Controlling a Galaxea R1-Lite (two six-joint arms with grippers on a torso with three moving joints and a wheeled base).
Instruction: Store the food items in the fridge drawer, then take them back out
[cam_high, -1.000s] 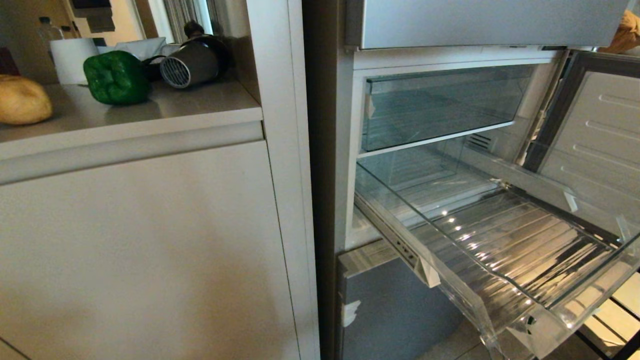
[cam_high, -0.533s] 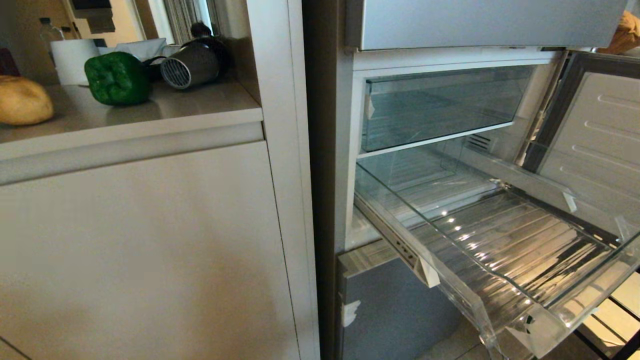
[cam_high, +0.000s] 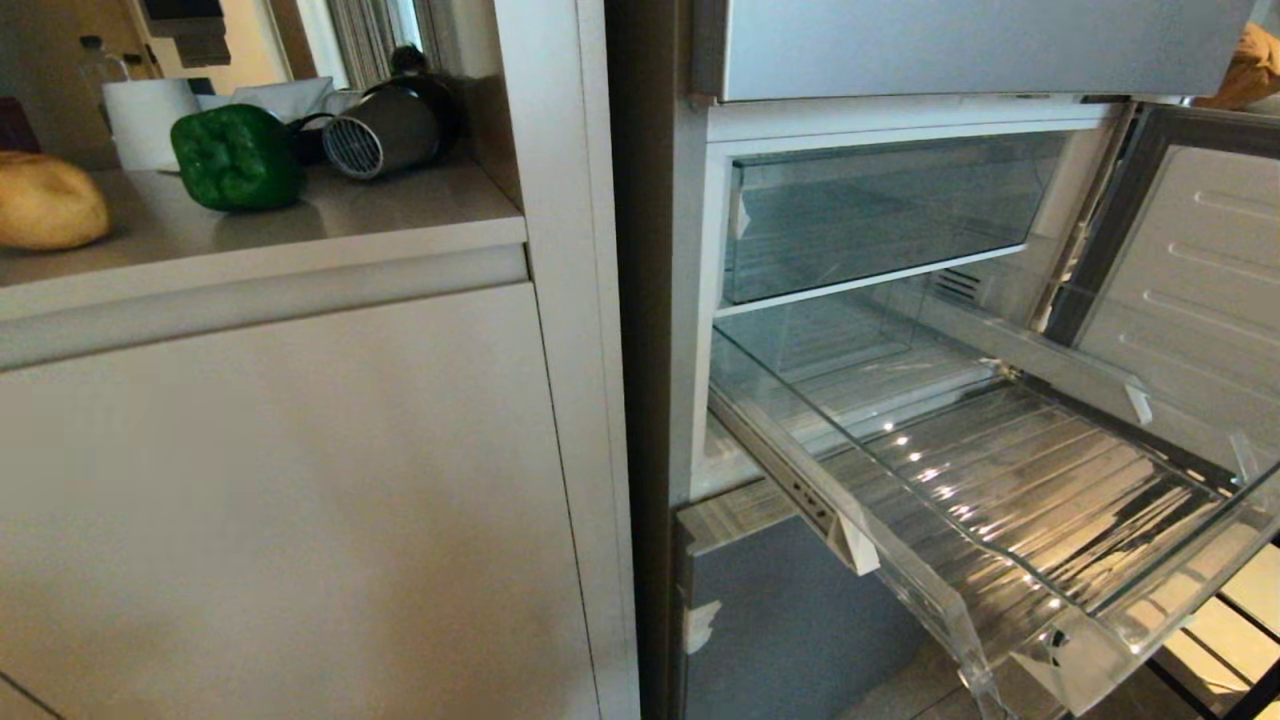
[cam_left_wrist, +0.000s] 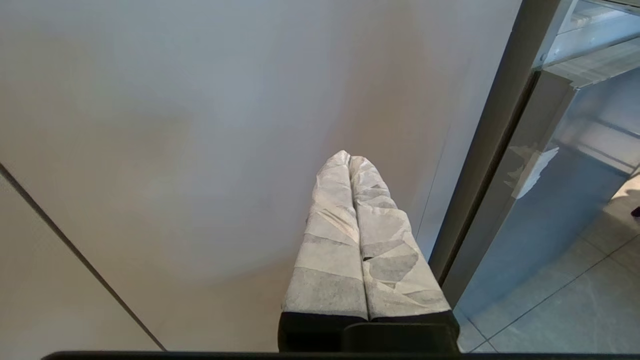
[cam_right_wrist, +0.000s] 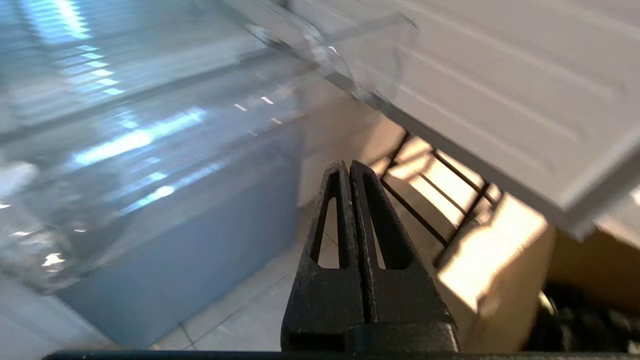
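Observation:
A tan potato (cam_high: 48, 201) and a dark-green bell pepper (cam_high: 236, 157) lie on the countertop (cam_high: 380, 215) at the upper left. The clear fridge drawer (cam_high: 1000, 510) stands pulled out at the lower right, with nothing on its ribbed floor. Neither arm shows in the head view. My left gripper (cam_left_wrist: 349, 157), wrapped in white, is shut and empty in front of the cabinet door (cam_left_wrist: 200, 125). My right gripper (cam_right_wrist: 349, 167) is shut and empty, low down beside the drawer (cam_right_wrist: 150, 130), pointing over the tiled floor.
A silver hair dryer (cam_high: 385, 125) and a white paper roll (cam_high: 140, 118) stand behind the pepper. The open fridge door (cam_high: 1190, 270) is at the right. A second clear bin (cam_high: 880, 215) sits above the drawer. A dark wire rack (cam_right_wrist: 440, 195) stands under the door.
The head view has barely shifted. The potato, the pepper and the drawer lie as before, and no arm has entered that view.

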